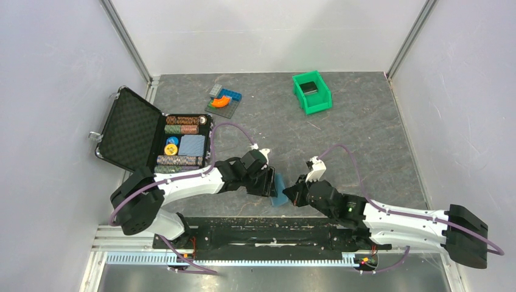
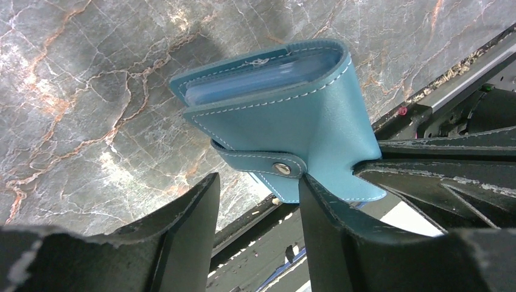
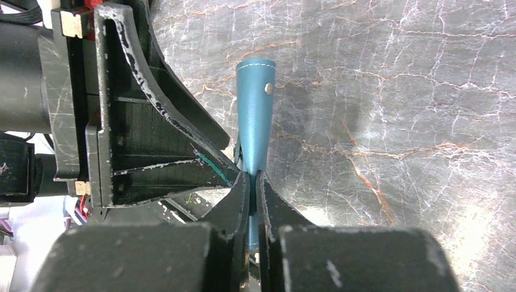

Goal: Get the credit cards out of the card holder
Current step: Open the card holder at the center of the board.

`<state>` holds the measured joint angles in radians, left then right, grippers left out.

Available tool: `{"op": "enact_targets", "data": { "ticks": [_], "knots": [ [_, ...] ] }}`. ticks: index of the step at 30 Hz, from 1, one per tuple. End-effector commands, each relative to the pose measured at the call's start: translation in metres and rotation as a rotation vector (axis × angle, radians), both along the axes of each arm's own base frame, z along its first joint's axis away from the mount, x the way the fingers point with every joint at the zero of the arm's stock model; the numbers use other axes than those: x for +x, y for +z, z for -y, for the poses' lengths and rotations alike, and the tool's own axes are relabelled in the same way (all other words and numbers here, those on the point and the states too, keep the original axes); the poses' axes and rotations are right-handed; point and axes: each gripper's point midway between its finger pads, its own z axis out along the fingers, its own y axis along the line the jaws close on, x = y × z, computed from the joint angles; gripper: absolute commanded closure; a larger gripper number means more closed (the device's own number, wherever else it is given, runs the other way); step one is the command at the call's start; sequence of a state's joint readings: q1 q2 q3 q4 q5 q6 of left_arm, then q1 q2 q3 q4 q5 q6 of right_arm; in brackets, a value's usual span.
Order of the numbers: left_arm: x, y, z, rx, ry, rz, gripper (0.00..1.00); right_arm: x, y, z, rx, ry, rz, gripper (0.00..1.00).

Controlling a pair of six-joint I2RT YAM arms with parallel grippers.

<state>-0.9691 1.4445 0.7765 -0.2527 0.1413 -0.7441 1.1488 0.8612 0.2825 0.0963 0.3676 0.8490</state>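
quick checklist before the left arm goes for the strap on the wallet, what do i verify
1. Right gripper clamped on the wallet edge: ok.
2. Left gripper jaws apart: ok.
3. Strap lined up with the gap between the left jaws: ok, it sits just beyond the tips.
4. Strap unsnapped: not ok, it is fastened.
5. Cards in sight: not ok, the wallet is folded shut and only the plastic sleeves show.
6. Wallet lifted clear of the table: cannot tell.
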Motion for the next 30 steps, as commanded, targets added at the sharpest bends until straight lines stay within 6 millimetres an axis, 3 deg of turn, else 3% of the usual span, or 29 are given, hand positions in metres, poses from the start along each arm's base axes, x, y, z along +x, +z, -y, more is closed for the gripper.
{"op": "enact_targets", "data": {
  "ticks": [1, 8, 13, 19, 23, 30],
  "knots": [
    [0.005, -0.003, -0.003, 0.037, -0.010, 0.040, 0.45, 0.011, 0.039, -0.014, 0.097, -0.027, 0.063, 1.00],
    [0.010, 0.007, 0.001, 0.009, -0.022, 0.081, 0.48, 0.005, 0.031, -0.015, 0.091, 0.002, 0.052, 1.00],
    [0.016, 0.019, 0.012, -0.048, -0.025, 0.116, 0.43, 0.003, 0.035, -0.020, 0.104, 0.027, 0.052, 1.00],
    [0.020, 0.013, 0.016, -0.030, -0.034, 0.116, 0.43, 0.001, 0.042, -0.023, 0.115, 0.054, 0.081, 1.00],
    [0.019, 0.012, 0.016, -0.033, -0.031, 0.110, 0.55, 0.001, 0.038, -0.024, 0.090, 0.067, 0.085, 1.00],
    [0.022, 0.015, 0.009, 0.001, -0.017, 0.121, 0.98, 0.003, 0.027, -0.013, 0.056, 0.029, 0.074, 1.00]
  ]
}}
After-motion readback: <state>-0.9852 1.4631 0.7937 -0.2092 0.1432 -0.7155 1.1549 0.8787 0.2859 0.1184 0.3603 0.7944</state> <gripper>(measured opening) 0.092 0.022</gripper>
